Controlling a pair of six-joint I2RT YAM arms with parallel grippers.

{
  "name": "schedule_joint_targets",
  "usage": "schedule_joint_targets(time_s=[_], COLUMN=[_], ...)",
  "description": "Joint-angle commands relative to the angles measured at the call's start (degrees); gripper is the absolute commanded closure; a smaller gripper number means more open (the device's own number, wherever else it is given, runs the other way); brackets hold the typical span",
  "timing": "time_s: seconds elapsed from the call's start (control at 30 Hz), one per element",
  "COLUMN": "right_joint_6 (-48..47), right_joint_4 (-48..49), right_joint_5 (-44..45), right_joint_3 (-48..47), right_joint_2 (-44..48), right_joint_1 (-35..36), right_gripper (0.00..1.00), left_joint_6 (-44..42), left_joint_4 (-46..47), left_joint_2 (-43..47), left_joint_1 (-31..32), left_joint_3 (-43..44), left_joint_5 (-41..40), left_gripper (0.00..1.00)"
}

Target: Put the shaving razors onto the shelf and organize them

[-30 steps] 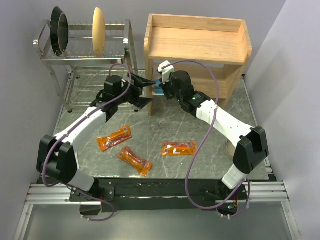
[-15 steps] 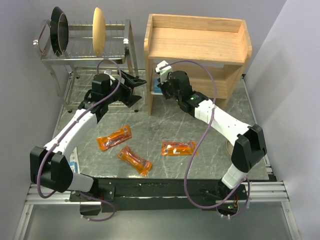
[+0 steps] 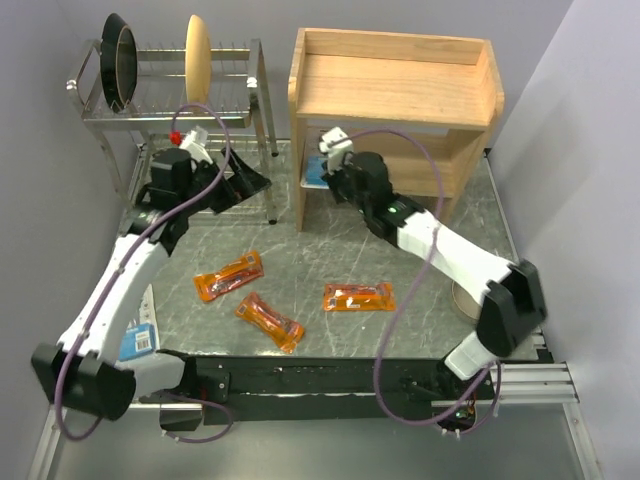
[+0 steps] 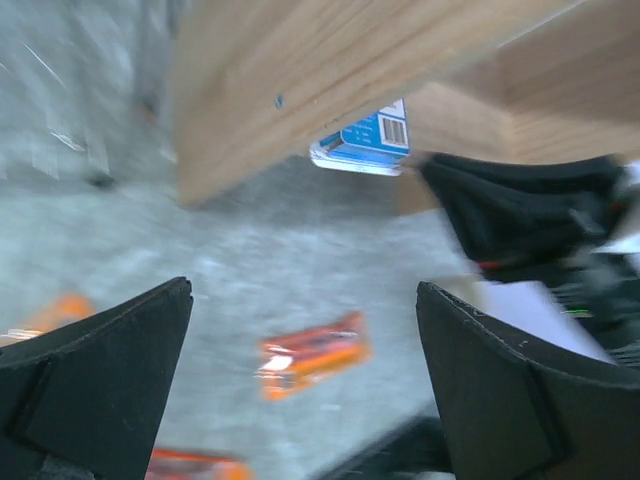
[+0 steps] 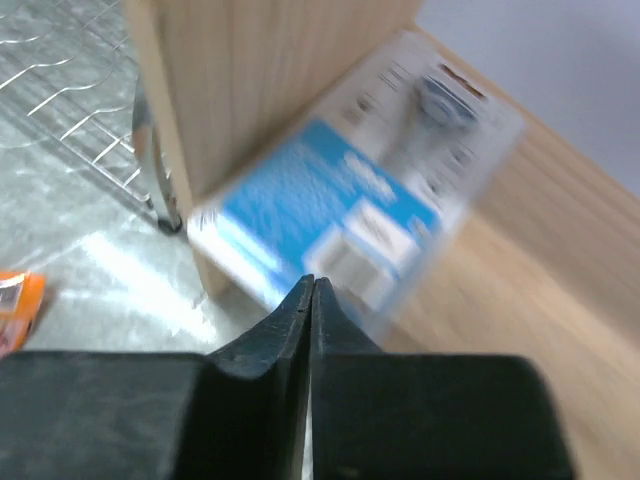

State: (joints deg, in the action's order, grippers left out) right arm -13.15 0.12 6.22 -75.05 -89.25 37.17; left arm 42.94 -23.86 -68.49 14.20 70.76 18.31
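Right end effector (image 5: 312, 295) is shut and empty, its fingertips at a blue-and-white blister card with clear front (image 5: 340, 200). The card is tilted and blurred in the wrist view. It sits at the left end of the lower tier of the light wooden two-tier shelf (image 3: 395, 90), just beside the left side panel. Can't tell if it touches the tier board.

Left end effector (image 4: 305, 380) has its jaws spread wide and holds nothing. It hangs just in front of the chrome wire dish rack (image 3: 150, 100), well apart from the shelf.

Three flat orange plastic packets (image 3: 229, 276) lie loose on the grey marbled tabletop (image 3: 330, 250), between the arms. A second blue-and-white card (image 3: 140, 330) lies at the tabletop's left edge, partly under the left arm.
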Motion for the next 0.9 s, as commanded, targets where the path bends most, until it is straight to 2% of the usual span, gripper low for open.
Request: schedule_joint_targets(time_s=[0.0, 0.03, 0.1, 0.13, 0.17, 0.3, 0.33, 0.47, 0.53, 0.7, 0.83, 0.87], right_joint_6=[1.0, 1.5, 2.4, 3.0, 3.4, 3.7, 3.7, 4.4, 4.8, 4.5, 4.5, 4.4], right_joint_4=[1.6, -1.3, -2.9, -3.8, -4.3, -8.6, -9.7, -12.2, -14.1, -16.9, -17.3, -17.3], right_joint_5=[-0.8, -0.9, -1.7, -2.3, -2.6, -6.0, -6.0, -9.8, -12.2, -13.1, -12.3, -12.1], right_joint_3=[2.7, 3.9, 6.2, 8.9, 10.2, 13.3, 13.8, 13.3, 12.1, 11.1, 10.7, 10.5], right_joint_2=[12.0, 14.3, 17.2, 20.4, 21.9, 26.2, 27.0, 27.1, 26.8, 26.5, 26.1, 26.1], right_joint_1=[0.4, 0.4, 0.4, 0.4, 0.4, 0.4, 0.4, 0.4, 0.4, 0.4, 0.4, 0.4], right_gripper=[0.68, 0.58, 0.52, 0.47, 0.46, 0.42, 0.42, 0.42, 0.42, 0.42, 0.41, 0.41], left_joint_6=[-28.2, -31.5, -41.0, -42.3, -48.1, -55.0, -56.3, -59.7, -59.8, -59.5, -61.5, -61.7], left_joint_4=[-11.1, -13.2, -20.7, -23.0, -26.5, -30.3, -30.6, -31.6, -31.7, -29.8, -25.3, -24.3], left_joint_2=[6.4, 7.0, 7.4, 7.6, 7.7, 6.9, 5.7, 0.7, -3.1, -8.1, -9.2, -10.2], left_joint_1=[-2.4, -5.0, -8.3, -11.5, -13.5, -21.9, -26.2, -37.6, -41.8, -45.6, -46.1, -46.4], left_joint_3=[4.5, 4.8, 4.7, 4.2, 3.2, -2.4, -3.4, -6.2, -6.6, -8.9, -15.2, -16.3], left_joint_5=[-8.1, -9.2, -10.4, -11.8, -13.3, -20.7, -20.9, -18.8, -18.8, -19.9, -20.3, -20.7], left_gripper=[0.01, 0.00, 0.01, 0.00, 0.00, 0.01, 0.00, 0.23, 0.28, 0.34, 0.38, 0.43])
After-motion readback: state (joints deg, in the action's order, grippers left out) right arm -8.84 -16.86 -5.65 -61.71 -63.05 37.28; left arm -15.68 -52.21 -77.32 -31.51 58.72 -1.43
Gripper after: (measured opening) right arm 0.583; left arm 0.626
